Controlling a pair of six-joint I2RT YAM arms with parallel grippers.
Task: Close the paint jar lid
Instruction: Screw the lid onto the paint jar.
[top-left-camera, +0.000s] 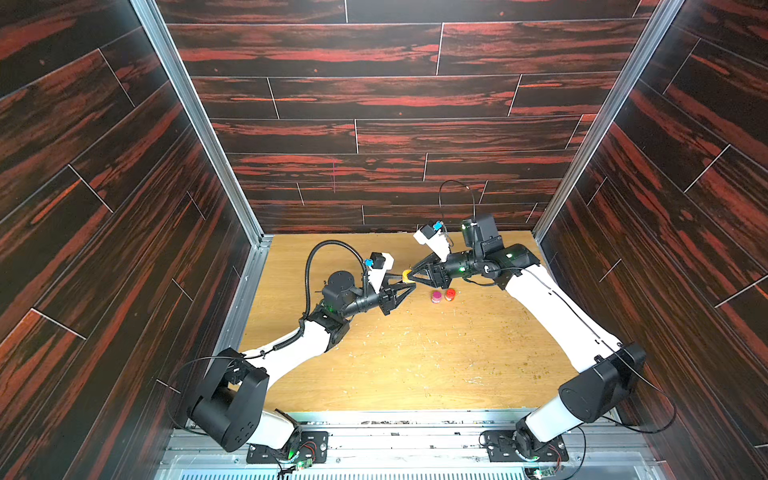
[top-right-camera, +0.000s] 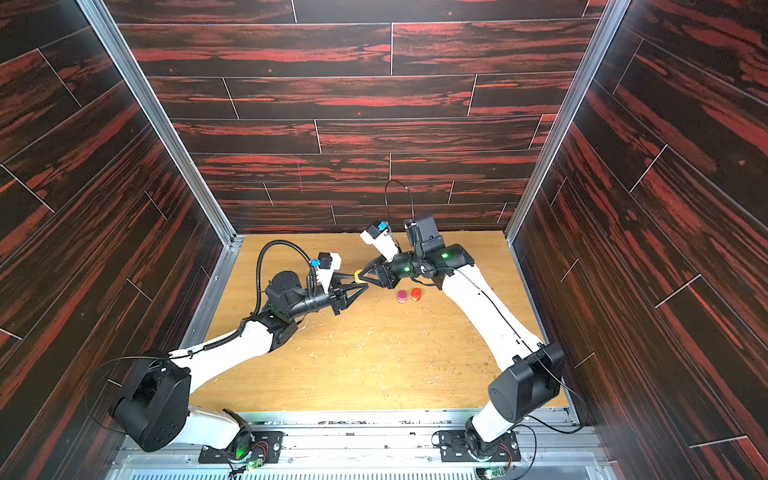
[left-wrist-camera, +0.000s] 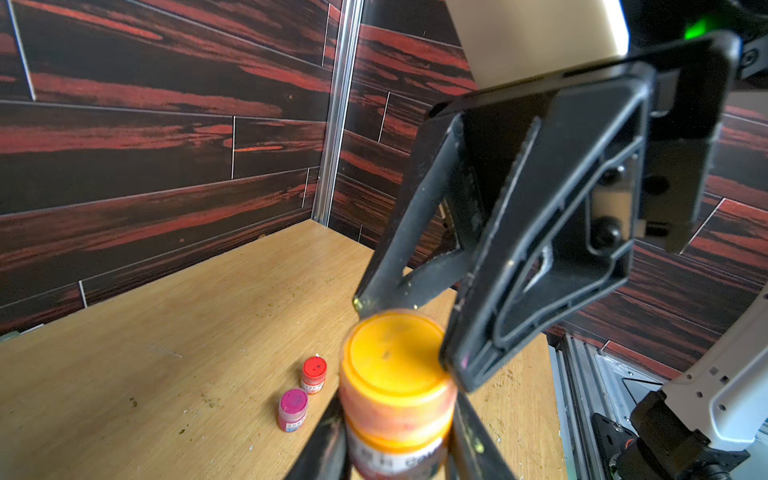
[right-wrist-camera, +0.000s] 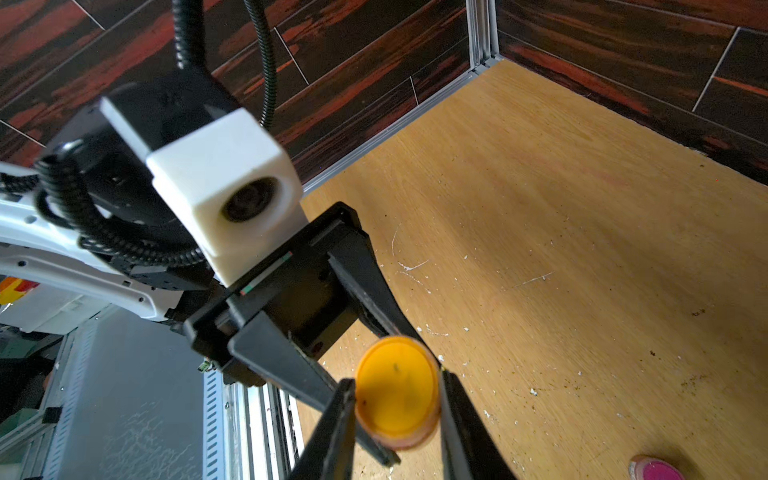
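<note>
The jar (left-wrist-camera: 399, 432) is off the table (top-left-camera: 415, 365), held in the air between your two arms toward the back of the workspace, and its yellow lid (right-wrist-camera: 397, 388) already sits on the mouth. From both wrist views the lid looks level and covers the opening fully, with no gap showing around the rim, so the placing step looks done. What you cannot read from here is whether it is screwed tight. The threads are hidden under the lid's skirt, so treat the seal as unconfirmed. Your left gripper (left-wrist-camera: 399, 411) is clamped on the jar's body, one finger on each side just under the lid, holding it upright. Your right gripper (right-wrist-camera: 397, 380) is closed on the lid, its fingers pressing opposite edges of the rim. That grip suits turning, so what remains is most likely the twist itself, perhaps with a regrasp or two, and then letting go. In my judgement you are past halfway, with only the tightening left to prove. On the table below stand a pink jar (left-wrist-camera: 293, 409) and a red jar (left-wrist-camera: 313, 374), side by side, both capped and well clear of either gripper.
</note>
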